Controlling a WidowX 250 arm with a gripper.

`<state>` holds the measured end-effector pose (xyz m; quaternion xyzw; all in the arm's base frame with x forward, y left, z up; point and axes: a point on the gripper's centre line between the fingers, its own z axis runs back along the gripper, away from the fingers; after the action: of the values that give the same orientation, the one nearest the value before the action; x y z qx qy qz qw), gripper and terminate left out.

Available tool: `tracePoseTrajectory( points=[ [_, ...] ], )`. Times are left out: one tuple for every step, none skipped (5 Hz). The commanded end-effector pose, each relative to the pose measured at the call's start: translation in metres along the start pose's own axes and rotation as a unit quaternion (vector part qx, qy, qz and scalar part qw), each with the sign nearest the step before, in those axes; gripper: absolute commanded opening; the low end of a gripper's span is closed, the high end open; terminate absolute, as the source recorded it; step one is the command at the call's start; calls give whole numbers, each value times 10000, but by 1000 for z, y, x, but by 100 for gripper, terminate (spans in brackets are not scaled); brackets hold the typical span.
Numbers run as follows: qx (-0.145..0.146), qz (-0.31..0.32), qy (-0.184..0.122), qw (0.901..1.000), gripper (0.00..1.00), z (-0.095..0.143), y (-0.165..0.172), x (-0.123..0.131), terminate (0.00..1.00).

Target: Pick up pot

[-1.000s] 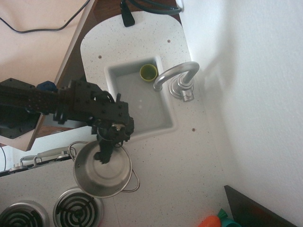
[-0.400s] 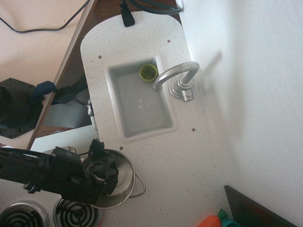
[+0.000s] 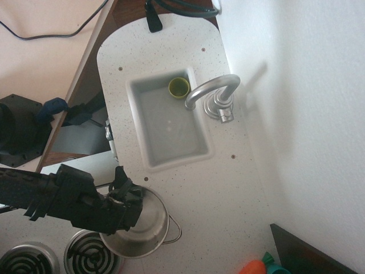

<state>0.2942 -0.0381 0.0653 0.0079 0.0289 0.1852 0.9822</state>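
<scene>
Overhead view: round shiny stainless-steel pot [image 3: 149, 231] with thin wire loop handle, lower left of centre on speckled white surface [image 3: 222, 188], overlapping a stove burner coil [image 3: 85, 254]. Black end effector [image 3: 126, 201] over pot's left rim; jaw opening indiscernible. Small yellow-green cup [image 3: 178, 87] in grey sink [image 3: 201, 149], upper centre.

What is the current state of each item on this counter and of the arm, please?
pot: upright, tilted slightly, partly over the burner, arm across its rim.
gripper: at the pot's rim; whether the jaws are open or closed is hidden.
cup: upright in the sink's far corner, looks empty.
sink: basin holds only the cup.
faucet: spout curves over the sink, no water visible.
burner: dark coil, no glow.
</scene>
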Motion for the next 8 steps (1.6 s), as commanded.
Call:
tracePoseTrajectory(
  points=[
    [-141, -138, -158, 9997, 0, 15, 0, 0, 0],
    [-181, -188, -149, 9995, 0, 17, -1, 0, 0],
    [-212, -170, -147, 9995, 0, 19, -1, 1, 0],
    [-409, -250, -262, 9985, 0, 33, 0, -1, 0],
    [-1052, -280, -840, 9905, 0, 83, 9, -2, 0],
    [-1525, -433, -1211, 9799, 0, 132, 12, -3, 0],
    [-1871, -440, -1414, 9711, 0, 167, 17, -6, 0],
    [-1930, -445, -1451, 9694, 0, 170, 18, -7, 0]
  ],
)
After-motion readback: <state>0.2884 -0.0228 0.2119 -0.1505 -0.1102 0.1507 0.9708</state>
